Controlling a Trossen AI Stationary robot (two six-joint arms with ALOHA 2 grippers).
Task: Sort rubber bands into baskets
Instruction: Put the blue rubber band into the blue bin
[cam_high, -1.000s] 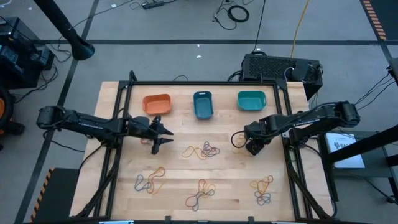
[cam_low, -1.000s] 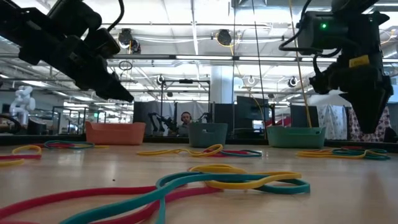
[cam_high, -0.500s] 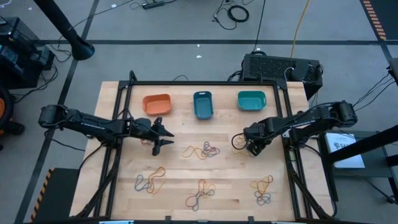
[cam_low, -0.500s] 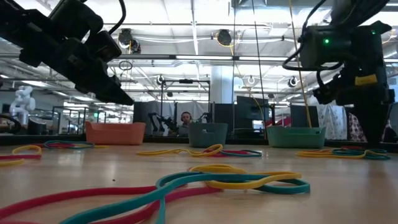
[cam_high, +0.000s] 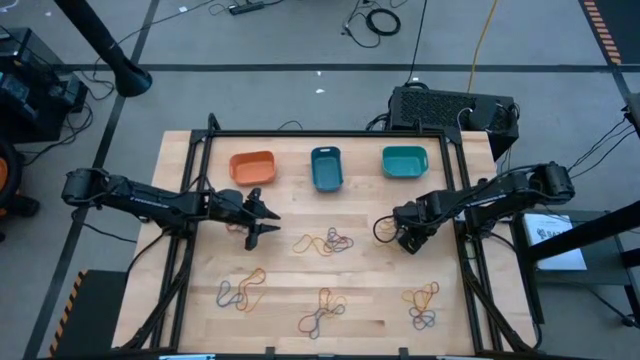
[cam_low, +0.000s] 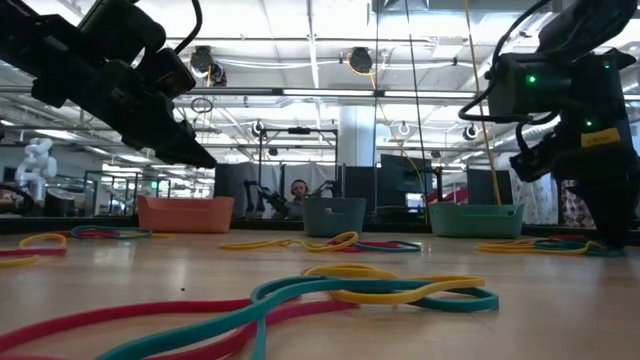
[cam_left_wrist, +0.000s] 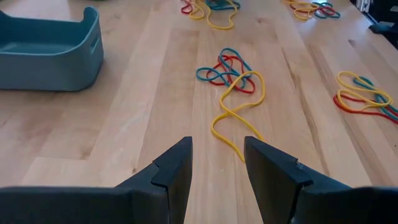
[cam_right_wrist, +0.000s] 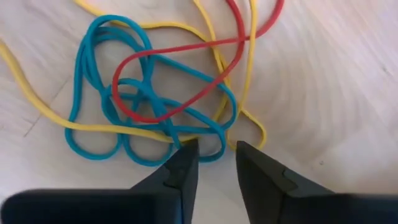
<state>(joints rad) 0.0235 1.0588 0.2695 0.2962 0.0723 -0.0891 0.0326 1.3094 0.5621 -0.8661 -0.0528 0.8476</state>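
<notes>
Three baskets stand in a row at the far side: orange (cam_high: 252, 167), blue (cam_high: 327, 167) and teal (cam_high: 405, 160). Tangles of yellow, blue and red rubber bands lie on the table, at the centre (cam_high: 325, 242) and along the near side (cam_high: 240, 290). My right gripper (cam_high: 408, 241) points down, low over one tangle (cam_right_wrist: 155, 106), and is open. Its fingertips (cam_right_wrist: 186, 158) stand on either side of a blue loop (cam_right_wrist: 211, 149). My left gripper (cam_high: 265, 215) hangs open and empty above the table, left of the centre tangle (cam_left_wrist: 230, 71). My right gripper comes from above, pointing down, with its two fingertips astride the blue loop (cam_right_wrist: 211, 149) at the tangle's edge. I cannot tell whether they touch the band or the table. The tangle lies flat on the wood.
More band tangles lie near the front edge at the middle (cam_high: 322, 312) and right (cam_high: 425, 305). A black frame (cam_high: 330, 133) runs round the table. A black box (cam_high: 450, 108) stands behind the far right corner. Bare wood lies between the baskets and the tangles.
My right gripper has gone down toward the table, onto the band tangle, and a little toward the table's right edge. The bands have not moved.
</notes>
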